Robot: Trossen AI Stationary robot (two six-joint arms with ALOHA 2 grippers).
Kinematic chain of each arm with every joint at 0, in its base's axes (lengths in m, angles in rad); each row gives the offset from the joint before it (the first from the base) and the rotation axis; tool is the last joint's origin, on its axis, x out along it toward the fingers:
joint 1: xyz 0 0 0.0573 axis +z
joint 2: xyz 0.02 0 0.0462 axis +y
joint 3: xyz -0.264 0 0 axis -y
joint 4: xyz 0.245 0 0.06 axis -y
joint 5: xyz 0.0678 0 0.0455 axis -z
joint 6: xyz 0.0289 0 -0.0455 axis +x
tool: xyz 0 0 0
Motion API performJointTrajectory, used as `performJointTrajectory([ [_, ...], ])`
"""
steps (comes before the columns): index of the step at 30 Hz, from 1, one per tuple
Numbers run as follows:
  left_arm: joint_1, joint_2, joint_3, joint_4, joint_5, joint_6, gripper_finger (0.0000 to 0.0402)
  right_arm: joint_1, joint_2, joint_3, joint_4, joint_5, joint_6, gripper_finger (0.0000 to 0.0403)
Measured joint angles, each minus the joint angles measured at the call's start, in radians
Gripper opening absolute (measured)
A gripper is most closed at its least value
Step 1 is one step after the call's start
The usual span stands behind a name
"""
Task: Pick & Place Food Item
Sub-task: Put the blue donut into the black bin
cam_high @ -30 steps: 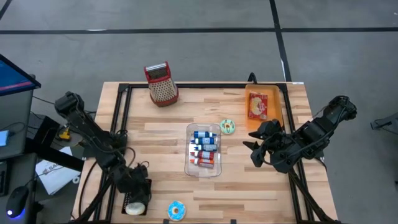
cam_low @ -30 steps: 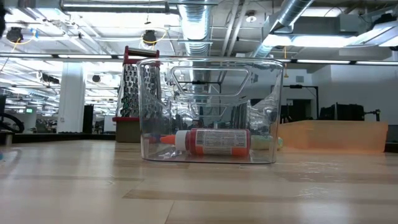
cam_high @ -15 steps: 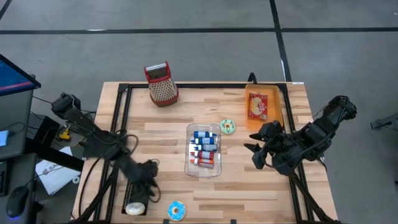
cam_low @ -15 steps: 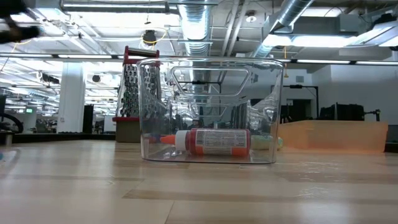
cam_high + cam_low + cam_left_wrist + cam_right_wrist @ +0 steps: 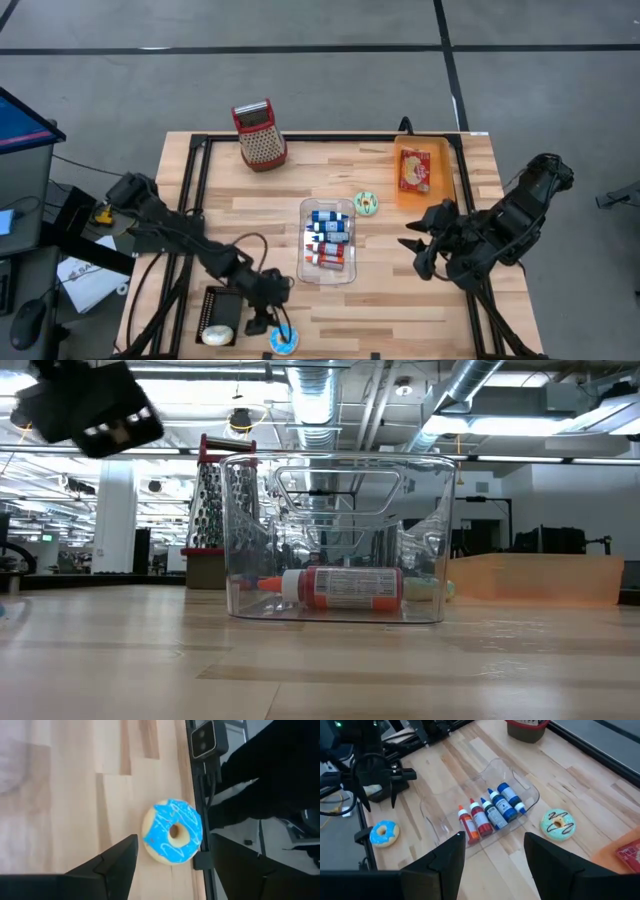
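At the table's near edge, we find the blue-iced donut (image 5: 284, 339) lying flat on the wood, just beside the black frame rail. The left gripper (image 5: 268, 322) hovers directly above and slightly left of it, fingers spread, not touching; in the left wrist view the donut (image 5: 173, 832) sits between the fingers (image 5: 116, 862). The right gripper (image 5: 420, 255) waits right of the clear bin (image 5: 327, 241), fingers spread, holding nothing.

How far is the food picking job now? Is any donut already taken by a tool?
One white donut looks placed in the black basket. The blue donut lies on the table near its front edge, and the green donut lies beside the clear bin. In hand: the left tool, open, is beside the blue donut. Left: gripping, carrying, placing. The right tool waits, open.
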Motion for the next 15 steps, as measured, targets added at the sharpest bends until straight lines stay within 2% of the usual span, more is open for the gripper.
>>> performJointTrajectory([
  [8, -0.021, 0.106, 0.002, 0.07, -0.05, -0.127, 0.0231, 0.059, 0.0, 0.0, -0.035, 0.001, -0.007, 0.0195],
  [15, -0.035, 0.144, 0.001, 0.082, -0.056, -0.16, 0.0228, 0.091, -0.002, 0.0, -0.034, 0.004, -0.007, 0.0195],
])
